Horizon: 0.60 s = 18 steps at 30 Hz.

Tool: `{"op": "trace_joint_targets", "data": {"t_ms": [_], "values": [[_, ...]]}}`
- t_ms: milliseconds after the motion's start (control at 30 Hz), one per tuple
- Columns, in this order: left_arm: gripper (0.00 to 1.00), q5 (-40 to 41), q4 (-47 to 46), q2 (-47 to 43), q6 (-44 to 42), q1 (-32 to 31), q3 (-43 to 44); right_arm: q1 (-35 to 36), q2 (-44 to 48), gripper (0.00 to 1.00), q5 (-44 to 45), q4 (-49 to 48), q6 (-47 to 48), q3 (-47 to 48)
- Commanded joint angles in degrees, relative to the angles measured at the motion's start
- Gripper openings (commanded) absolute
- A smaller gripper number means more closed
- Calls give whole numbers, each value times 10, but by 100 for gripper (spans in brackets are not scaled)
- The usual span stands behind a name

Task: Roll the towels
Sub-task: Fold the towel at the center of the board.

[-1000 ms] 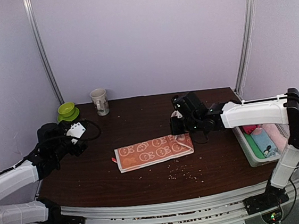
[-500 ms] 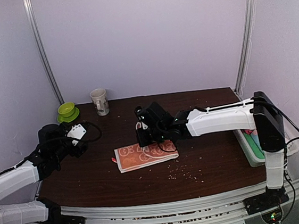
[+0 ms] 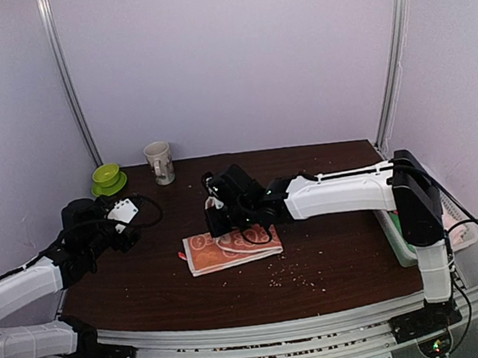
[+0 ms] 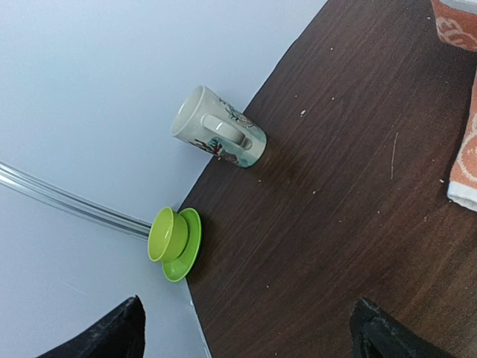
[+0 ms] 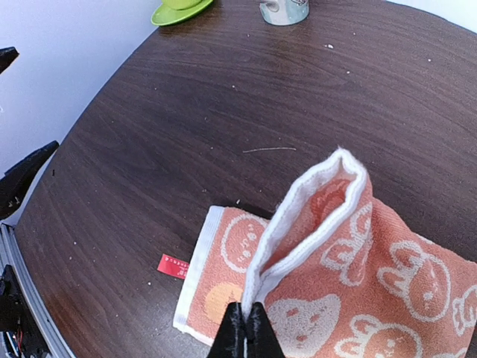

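Note:
An orange-peach towel (image 3: 229, 250) with white bunny faces lies near the middle of the dark table, folded over on itself. My right gripper (image 3: 219, 225) is shut on its white-hemmed edge (image 5: 298, 224) and holds that edge up above the towel's left end. In the right wrist view the gripper (image 5: 246, 328) pinches the doubled hem, and the lower layer (image 5: 231, 261) lies flat beneath. My left gripper (image 3: 128, 213) hovers open over the table's left side, away from the towel. Its fingertips (image 4: 119, 328) are far apart with nothing between them. The towel's corner (image 4: 463, 160) shows at that view's right edge.
A pale mug (image 3: 159, 162) and a green cup on a saucer (image 3: 107, 177) stand at the back left corner. A basket (image 3: 397, 241) sits at the table's right edge, mostly behind the right arm. Crumbs (image 3: 287, 272) are scattered in front of the towel. A red tag (image 5: 173, 265) sticks out at the towel's left end.
My right gripper has carried the towel's right edge leftward across the table, folding the towel over itself to about half its length. The left arm has not moved.

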State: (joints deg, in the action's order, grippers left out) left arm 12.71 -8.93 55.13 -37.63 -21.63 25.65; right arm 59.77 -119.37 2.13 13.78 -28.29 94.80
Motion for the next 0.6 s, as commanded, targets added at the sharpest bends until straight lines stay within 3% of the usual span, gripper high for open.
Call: {"op": "trace_joint_targets", "data": {"t_ms": [0, 567], "values": [[98, 0, -25, 6, -3, 2, -4, 3, -10, 0, -11, 16, 18, 33], [98, -2, -22, 12, -1, 2, -4, 7, -26, 0, -54, 84, 80, 60]]}}
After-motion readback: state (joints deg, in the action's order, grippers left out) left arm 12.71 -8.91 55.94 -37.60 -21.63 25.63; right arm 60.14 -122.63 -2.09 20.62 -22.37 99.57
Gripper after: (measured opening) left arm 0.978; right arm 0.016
